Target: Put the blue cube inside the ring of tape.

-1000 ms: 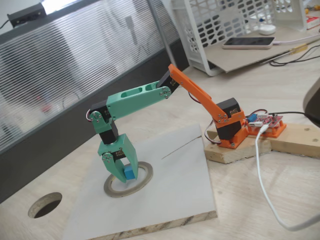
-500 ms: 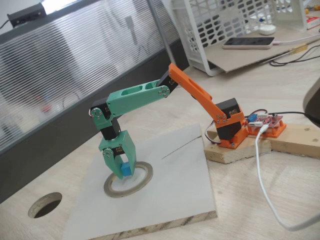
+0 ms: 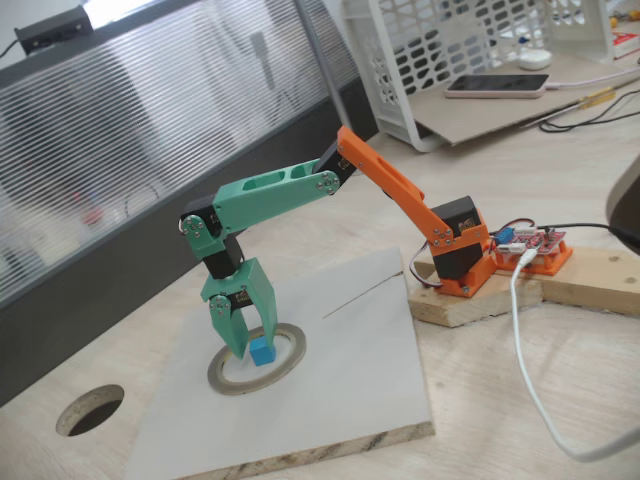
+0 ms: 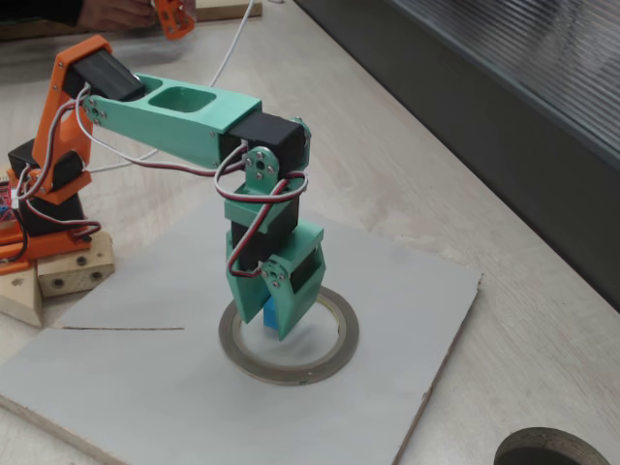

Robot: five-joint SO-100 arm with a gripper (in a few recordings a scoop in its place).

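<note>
The blue cube (image 3: 262,351) rests on the grey board inside the ring of tape (image 3: 226,381), near the ring's middle. My green gripper (image 3: 251,332) points straight down over the ring, open, its fingers spread to either side just above the cube. In a fixed view from the other side, the cube (image 4: 270,314) is mostly hidden behind a green finger (image 4: 294,308), and the gripper (image 4: 277,325) hangs low within the tape ring (image 4: 335,350).
The ring lies on a pale grey board (image 3: 350,350) on the wooden table. A dark round hole (image 3: 89,410) is cut in the tabletop left of the board. The orange arm base (image 3: 462,262) sits on a wood block, with a white cable (image 3: 525,350) beside it.
The gripper has opened. The blue cube, held between the fingers before, now sits on the board inside the ring.
</note>
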